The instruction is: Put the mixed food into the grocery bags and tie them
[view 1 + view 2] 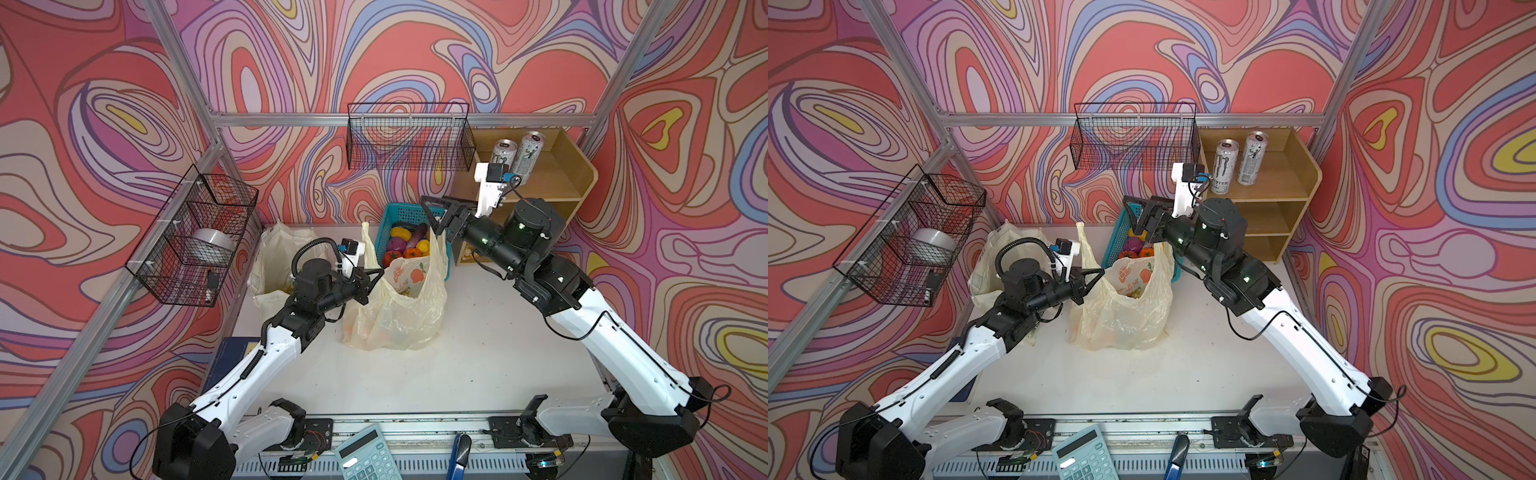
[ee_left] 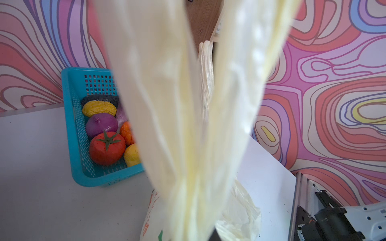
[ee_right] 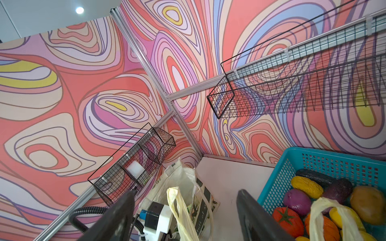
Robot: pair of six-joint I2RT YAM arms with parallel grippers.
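The pale-yellow plastic grocery bag [image 1: 399,316] [image 1: 1121,316] stands mid-table with some food inside. My left gripper [image 1: 374,277] [image 1: 1097,274] is shut on the bag's left loop handle [image 2: 188,104], which rises above the gripper and hides its jaws in the left wrist view. The bag's right handle [image 1: 436,245] [image 3: 319,208] droops free over the teal basket [image 1: 395,216] [image 3: 313,162]. Just above that handle my right gripper [image 1: 430,216] [image 3: 186,192] is open and holds nothing. Toy food lies in the basket: a tomato [image 2: 106,148], purple, yellow and orange pieces. The canvas tote [image 1: 270,257] [image 3: 181,177] stands behind my left arm.
A wooden shelf [image 1: 552,183] at the back right carries two tall cans [image 1: 505,153]. Black wire baskets hang on the back wall [image 1: 409,137] and the left wall [image 1: 195,237]. A calculator [image 1: 365,455] lies at the front edge.
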